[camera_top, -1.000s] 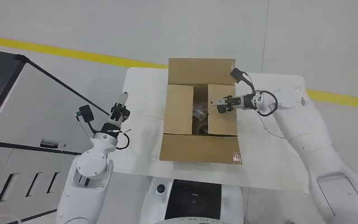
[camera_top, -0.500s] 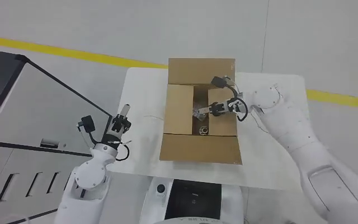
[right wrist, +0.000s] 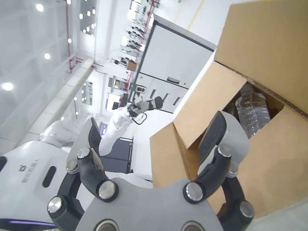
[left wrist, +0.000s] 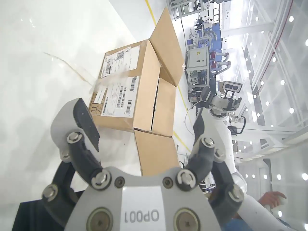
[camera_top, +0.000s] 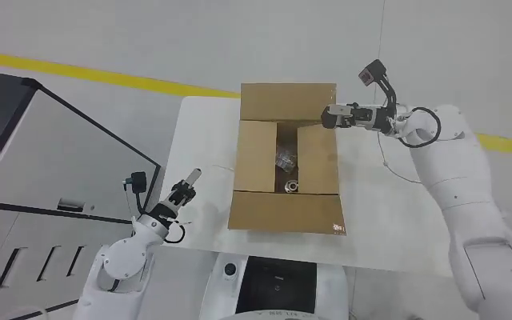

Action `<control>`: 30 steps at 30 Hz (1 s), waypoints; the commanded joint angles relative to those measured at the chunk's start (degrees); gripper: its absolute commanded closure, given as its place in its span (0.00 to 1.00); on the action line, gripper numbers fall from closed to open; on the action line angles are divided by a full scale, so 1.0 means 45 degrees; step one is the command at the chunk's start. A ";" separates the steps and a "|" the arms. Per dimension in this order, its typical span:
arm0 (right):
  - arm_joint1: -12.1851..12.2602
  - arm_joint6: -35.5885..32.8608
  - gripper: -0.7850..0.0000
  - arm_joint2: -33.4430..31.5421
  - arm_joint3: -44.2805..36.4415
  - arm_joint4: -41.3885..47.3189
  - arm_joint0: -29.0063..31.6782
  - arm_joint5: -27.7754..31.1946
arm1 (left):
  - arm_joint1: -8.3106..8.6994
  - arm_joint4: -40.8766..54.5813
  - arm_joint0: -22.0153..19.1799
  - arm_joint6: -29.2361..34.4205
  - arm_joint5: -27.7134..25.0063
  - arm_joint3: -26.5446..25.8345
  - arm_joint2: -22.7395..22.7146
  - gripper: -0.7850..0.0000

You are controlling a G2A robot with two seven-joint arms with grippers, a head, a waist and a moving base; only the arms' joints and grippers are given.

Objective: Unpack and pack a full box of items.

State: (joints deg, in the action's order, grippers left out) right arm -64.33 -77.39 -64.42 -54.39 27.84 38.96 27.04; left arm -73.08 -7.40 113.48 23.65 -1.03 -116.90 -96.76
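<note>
My right gripper [camera_top: 326,118] [right wrist: 154,131] hangs with its fingers spread wide and nothing between them, over the far right corner of the box [camera_top: 256,156] [right wrist: 264,150]. My left gripper [camera_top: 194,174] [left wrist: 142,123] is just as wide open and also empty. It sits low over the near left part of the table [camera_top: 208,128], well apart from the box.

The table is white and smooth, and the box stands about at its middle. Around it is pale grey floor crossed by a yellow line [camera_top: 96,74], with a grey cabinet [right wrist: 173,56] off to my left.

The box is plain brown cardboard. Its far and near flaps are folded outward, and the two side flaps lie nearly flat over the top, leaving a narrow dark gap between them. Through that gap I see a clear ribbed plastic bottle [camera_top: 284,158] [right wrist: 250,111] and, nearer me, a small round item [camera_top: 290,187] I cannot identify. White printed labels [left wrist: 115,97] cover the box's left side.
</note>
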 commanded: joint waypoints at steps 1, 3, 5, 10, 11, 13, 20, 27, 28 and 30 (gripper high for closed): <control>0.0066 -0.0043 0.00 -0.0111 -0.0053 -0.0624 -0.0016 -0.0077 | -0.0002 0.0004 -0.0004 -0.0023 0.0028 0.0000 0.0004 0.00; 0.0066 -0.0043 0.00 -0.0111 -0.0053 -0.0624 -0.0016 -0.0077 | -0.0002 0.0004 -0.0004 -0.0023 0.0028 0.0000 0.0004 0.00; 0.0066 -0.0043 0.00 -0.0111 -0.0053 -0.0624 -0.0016 -0.0077 | -0.0002 0.0004 -0.0004 -0.0023 0.0028 0.0000 0.0004 0.00; 0.0066 -0.0043 0.00 -0.0111 -0.0053 -0.0624 -0.0016 -0.0077 | -0.0002 0.0004 -0.0004 -0.0023 0.0028 0.0000 0.0004 0.00; 0.0066 -0.0043 0.00 -0.0111 -0.0053 -0.0624 -0.0016 -0.0077 | -0.0002 0.0004 -0.0004 -0.0023 0.0028 0.0000 0.0004 0.00; 0.0066 -0.0043 0.00 -0.0111 -0.0053 -0.0624 -0.0016 -0.0077 | -0.0002 0.0004 -0.0004 -0.0023 0.0028 0.0000 0.0004 0.00; 0.0066 -0.0043 0.00 -0.0111 -0.0053 -0.0624 -0.0016 -0.0077 | -0.0002 0.0004 -0.0004 -0.0023 0.0028 0.0000 0.0004 0.00; 0.0066 -0.0043 0.00 -0.0111 -0.0053 -0.0624 -0.0016 -0.0077 | -0.0016 0.1351 -0.0605 0.0358 0.1509 -0.0100 -0.0043 0.00; 0.0066 -0.0043 0.00 -0.0111 -0.0053 -0.0624 -0.0016 -0.0077 | 0.0006 0.1314 -0.0740 0.0566 0.1767 -0.0223 -0.0047 0.00; 0.0066 -0.0043 0.00 -0.0111 -0.0053 -0.0624 -0.0016 -0.0077 | 0.0033 0.1320 -0.0639 0.0804 0.1713 -0.0035 -0.0074 0.00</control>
State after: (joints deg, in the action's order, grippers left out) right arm -64.03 -77.58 -64.91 -54.63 25.03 38.89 26.70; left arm -73.00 -1.31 110.21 26.64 6.75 -117.60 -97.07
